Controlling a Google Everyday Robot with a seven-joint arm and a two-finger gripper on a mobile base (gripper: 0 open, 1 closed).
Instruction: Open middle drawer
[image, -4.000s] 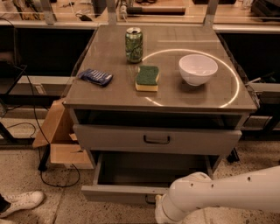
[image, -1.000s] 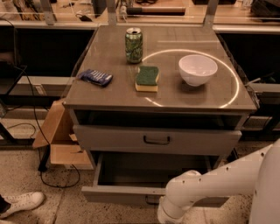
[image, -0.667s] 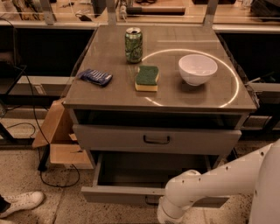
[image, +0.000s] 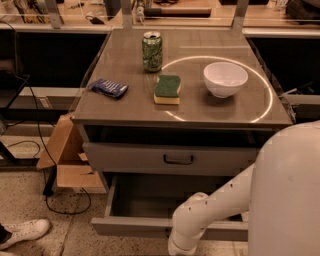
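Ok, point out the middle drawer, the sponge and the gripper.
middle drawer (image: 125, 158), camera view, flat front left of its handle.
sponge (image: 167, 87), camera view, green top face.
gripper, camera view, out of frame below the arm (image: 200, 216).

I am reaching my white arm (image: 220, 200) down and leftward from the right, with my gripper hanging unseen below the bottom edge.

Middle drawer (image: 170, 159): shut, under table (image: 125, 60) front edge. Bottom drawer (image: 145, 227): open. Arm (image: 200, 215): before it; gripper out of view below.
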